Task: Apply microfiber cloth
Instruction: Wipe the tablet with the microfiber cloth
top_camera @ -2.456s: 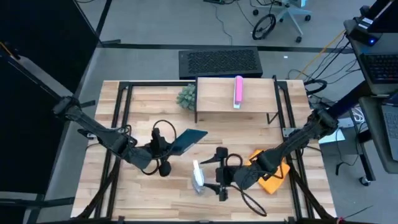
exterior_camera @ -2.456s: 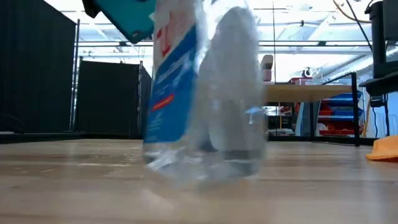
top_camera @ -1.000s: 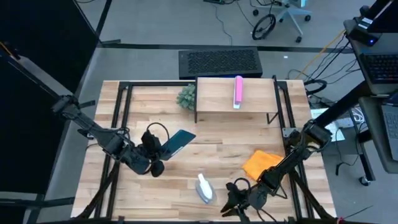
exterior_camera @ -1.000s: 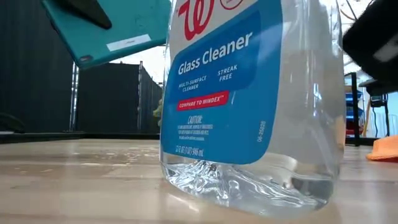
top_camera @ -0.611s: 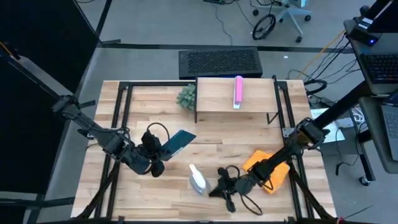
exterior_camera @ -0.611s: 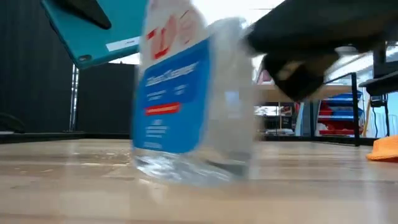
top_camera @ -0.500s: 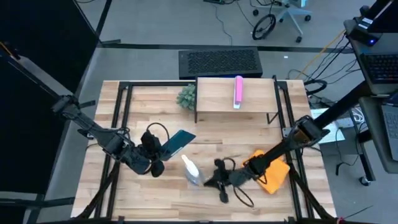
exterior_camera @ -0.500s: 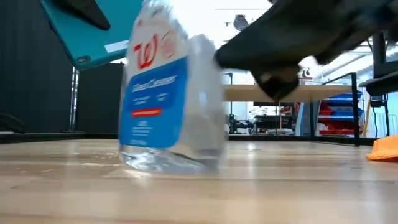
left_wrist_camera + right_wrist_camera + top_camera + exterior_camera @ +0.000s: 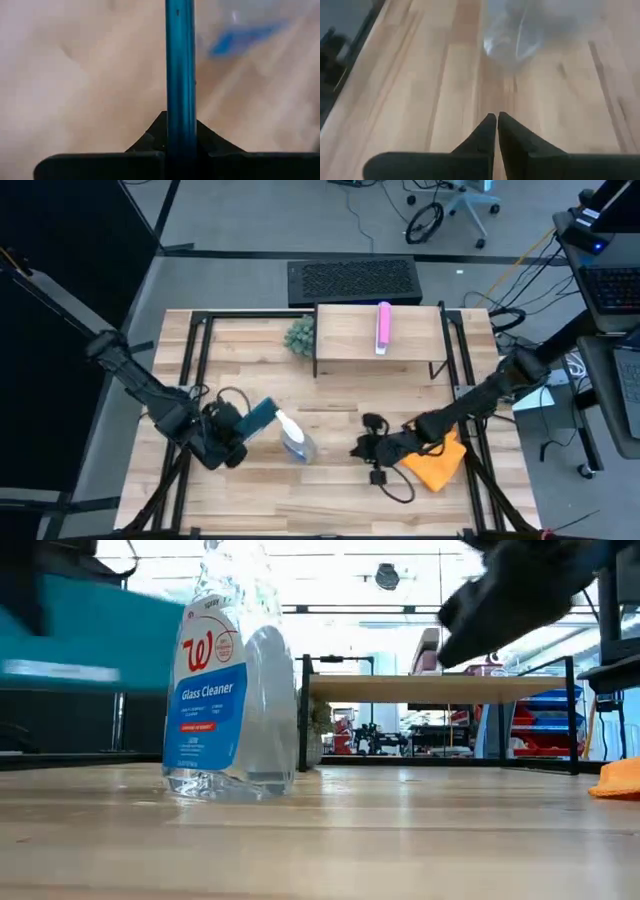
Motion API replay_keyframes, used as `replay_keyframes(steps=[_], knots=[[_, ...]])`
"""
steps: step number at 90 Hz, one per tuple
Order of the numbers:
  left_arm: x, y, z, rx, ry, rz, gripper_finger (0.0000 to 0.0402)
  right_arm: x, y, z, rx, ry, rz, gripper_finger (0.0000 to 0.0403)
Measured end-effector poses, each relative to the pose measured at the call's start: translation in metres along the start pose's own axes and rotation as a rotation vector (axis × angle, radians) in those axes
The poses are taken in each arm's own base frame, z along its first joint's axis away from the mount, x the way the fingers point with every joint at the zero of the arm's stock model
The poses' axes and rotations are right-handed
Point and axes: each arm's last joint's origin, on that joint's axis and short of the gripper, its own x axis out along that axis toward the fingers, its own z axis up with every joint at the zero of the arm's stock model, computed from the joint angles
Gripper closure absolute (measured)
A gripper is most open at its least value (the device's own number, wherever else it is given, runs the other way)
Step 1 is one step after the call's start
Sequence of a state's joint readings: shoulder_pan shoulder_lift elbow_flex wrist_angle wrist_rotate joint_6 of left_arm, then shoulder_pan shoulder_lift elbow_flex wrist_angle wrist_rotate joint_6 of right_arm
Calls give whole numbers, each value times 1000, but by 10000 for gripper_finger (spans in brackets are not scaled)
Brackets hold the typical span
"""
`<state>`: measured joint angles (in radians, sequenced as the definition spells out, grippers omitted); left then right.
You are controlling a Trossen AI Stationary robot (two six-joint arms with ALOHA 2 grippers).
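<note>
Orange microfiber cloth [image 9: 437,464] lies just to the right of the right tool [image 9: 362,448], its fingers pressed together, empty.

We've got a light wooden slat table [image 9: 330,490] on a black metal frame. Sitting on it toward the back is a small raised wooden shelf [image 9: 350,340] on black legs, with a pink tube-shaped thing [image 9: 383,327] lying on top. Just left of the shelf there's a little green plant [image 9: 299,334] on the tabletop. Out in the front-middle stands a clear spray bottle [image 9: 292,438] of glass cleaner, upright, blue label facing the low camera. Over on the right side the orange microfiber cloth [image 9: 437,464] lies crumpled on the wood, near the right edge, well apart from the bottle.
</note>
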<state>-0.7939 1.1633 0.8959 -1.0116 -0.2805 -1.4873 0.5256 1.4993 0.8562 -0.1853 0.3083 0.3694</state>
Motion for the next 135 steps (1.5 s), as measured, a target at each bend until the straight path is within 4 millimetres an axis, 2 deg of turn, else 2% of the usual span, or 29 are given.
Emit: replay_keyframes(steps=[9, 20, 28, 35, 44, 51, 59, 80, 97, 111, 121, 135], knots=[[-5, -10, -25, -59, 161, -87, 394, -17, 4, -5, -5, 39, -4, 401], [-1, -39, -51, -76, 217, -280, 394, -28, 16, -11, -11, 28, 5, 401], [18, -59, -61, -77, 217, -337, 395, -33, 27, -14, -7, 14, 36, 401], [44, -76, -60, -54, 189, -348, 395, -36, 35, -18, -2, 14, 56, 401], [80, -97, -44, 5, 117, -400, 395, -41, 44, -23, 0, 0, 54, 401], [98, -111, -25, 105, 51, -395, 395, -45, 50, -27, -2, -18, 41, 401], [108, -125, 3, 200, -8, -386, 395, -49, 56, -33, 21, 3, 50, 401], [134, -141, 70, 381, -70, -388, 395, -60, 66, -50, 85, 24, 1, 401], [166, -146, 104, 453, -53, -380, 395, -63, 56, -64, 244, 130, -113, 401], [176, -148, 124, 467, -80, -387, 395, -67, 37, -78, 363, 317, -277, 398], [177, -148, 130, 471, -119, -397, 395, -69, 28, -87, 444, 465, -339, 366], [178, -147, 134, 479, -146, -399, 395, -62, 24, -111, 511, 527, -347, 277]])
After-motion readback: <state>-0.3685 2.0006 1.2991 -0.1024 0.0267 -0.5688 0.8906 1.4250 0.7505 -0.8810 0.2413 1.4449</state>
